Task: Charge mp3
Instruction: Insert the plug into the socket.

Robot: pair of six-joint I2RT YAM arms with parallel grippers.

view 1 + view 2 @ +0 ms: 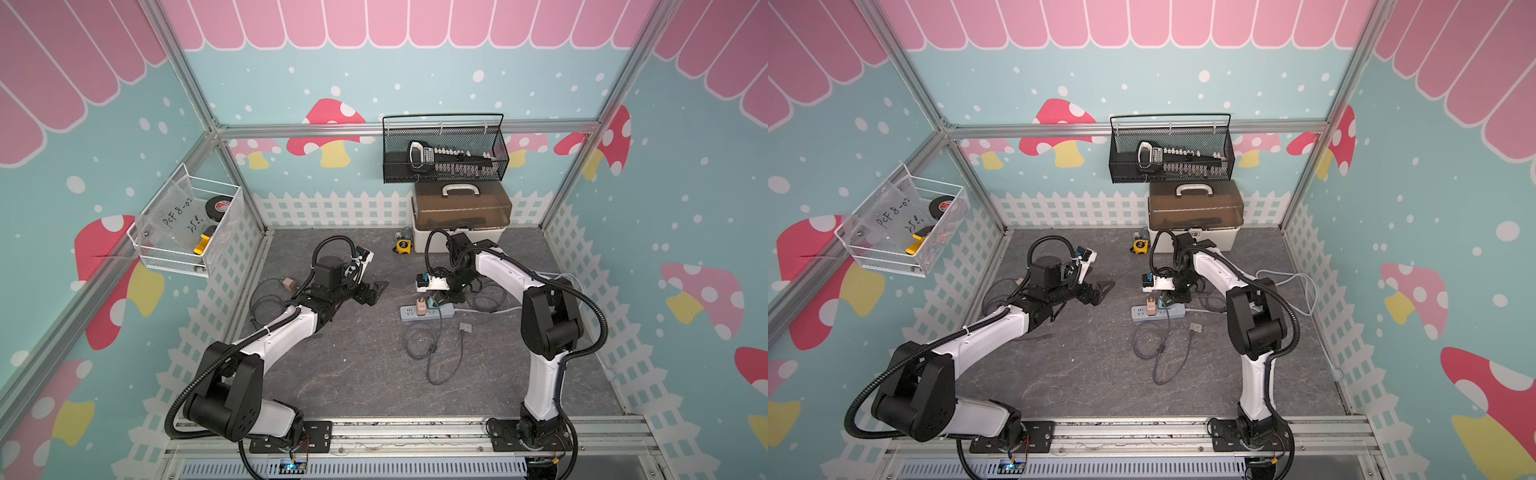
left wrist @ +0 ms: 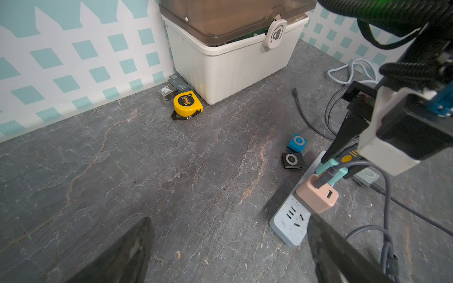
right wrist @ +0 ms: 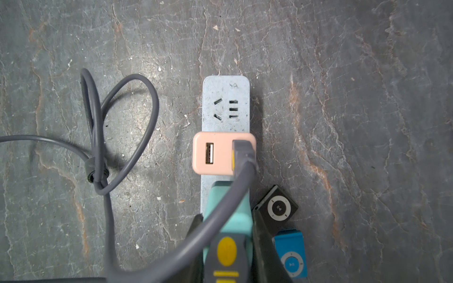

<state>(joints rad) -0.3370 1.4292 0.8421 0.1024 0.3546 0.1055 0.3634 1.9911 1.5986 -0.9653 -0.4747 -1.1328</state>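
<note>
Teal adapter (image 3: 241, 220) sits pinched in right gripper (image 3: 226, 216), narrow grip, plugged into power strip (image 3: 225, 103). Black mp3 (image 3: 278, 208) lies just beside that gripper's finger, blue mp3 (image 3: 291, 254) further back toward wrist; we see no cable in either. Left gripper (image 1: 379, 292) wide, empty, well apart.

Risk, we reckon: grey cable (image 3: 98, 127) drapes over adapter from pink charger (image 3: 220, 153) just ahead of tips. Any pull cd snag it, lift strip, shove players. Tape measure (image 2: 187, 104) and storage box (image 2: 232, 68) lie far off, no obstruction.
</note>
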